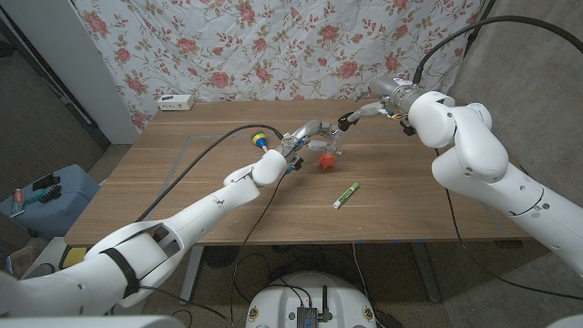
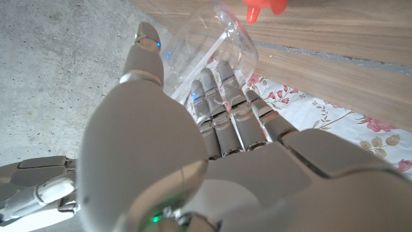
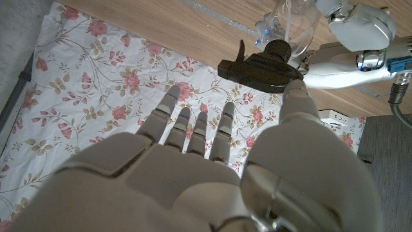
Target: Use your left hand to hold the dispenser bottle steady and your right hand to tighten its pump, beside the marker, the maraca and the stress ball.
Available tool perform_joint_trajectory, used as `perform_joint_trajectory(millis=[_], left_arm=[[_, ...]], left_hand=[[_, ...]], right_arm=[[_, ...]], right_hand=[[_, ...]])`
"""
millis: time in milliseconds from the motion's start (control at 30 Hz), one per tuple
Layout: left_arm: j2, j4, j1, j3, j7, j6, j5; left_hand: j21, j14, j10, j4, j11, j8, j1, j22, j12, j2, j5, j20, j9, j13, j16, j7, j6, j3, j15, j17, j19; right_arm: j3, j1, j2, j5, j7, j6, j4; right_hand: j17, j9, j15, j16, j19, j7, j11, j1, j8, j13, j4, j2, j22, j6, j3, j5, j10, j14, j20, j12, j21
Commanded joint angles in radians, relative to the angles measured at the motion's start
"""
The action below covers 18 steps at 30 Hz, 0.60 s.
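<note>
Head view: left hand grips clear dispenser bottle above table; holding part of task looks done; right hand just beside black pump, fingers spread, holds nothing; right wrist view shows one fingertip at pump, contact not sure; tightening seems not yet done; red stress ball just below bottle; marker nearer robot; maraca behind left hand, partly hidden; bottle outline hard to make out.
</note>
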Motion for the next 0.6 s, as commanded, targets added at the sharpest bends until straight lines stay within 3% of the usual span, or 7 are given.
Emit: perform_joint_trajectory(millis=[33,600], left_arm=[[-0.005,0.014,-0.008,0.004,0.001,-0.011,0.003],[0.003,-0.006,0.003,0.001,0.004,0.0,0.004]], left_hand=[[-0.001,0.073,0.068,0.117,-0.059,0.005,-0.007,0.001,0.001,0.121,0.003,-0.095,0.004,0.001,0.003,-0.044,0.22,0.126,-0.135,0.004,0.007],[-0.001,0.072,0.071,0.117,-0.059,0.004,-0.008,0.001,-0.003,0.12,0.003,-0.095,0.004,0.0,0.003,-0.046,0.222,0.129,-0.133,0.004,0.006]], right_arm=[[-0.061,0.057,-0.01,0.027,-0.003,-0.038,0.03],[-0.116,0.082,-0.023,0.013,-0.018,-0.077,0.049]], right_hand=[[0.002,0.004,0.002,-0.001,-0.006,0.014,0.004,-0.002,0.011,0.002,0.004,-0.012,0.003,0.008,-0.002,-0.007,-0.006,-0.002,-0.001,0.005,-0.004],[0.003,0.01,-0.001,0.004,-0.008,0.016,0.005,0.002,0.03,0.002,0.005,-0.02,0.004,0.037,0.001,-0.016,-0.007,-0.001,-0.007,0.009,-0.002]])
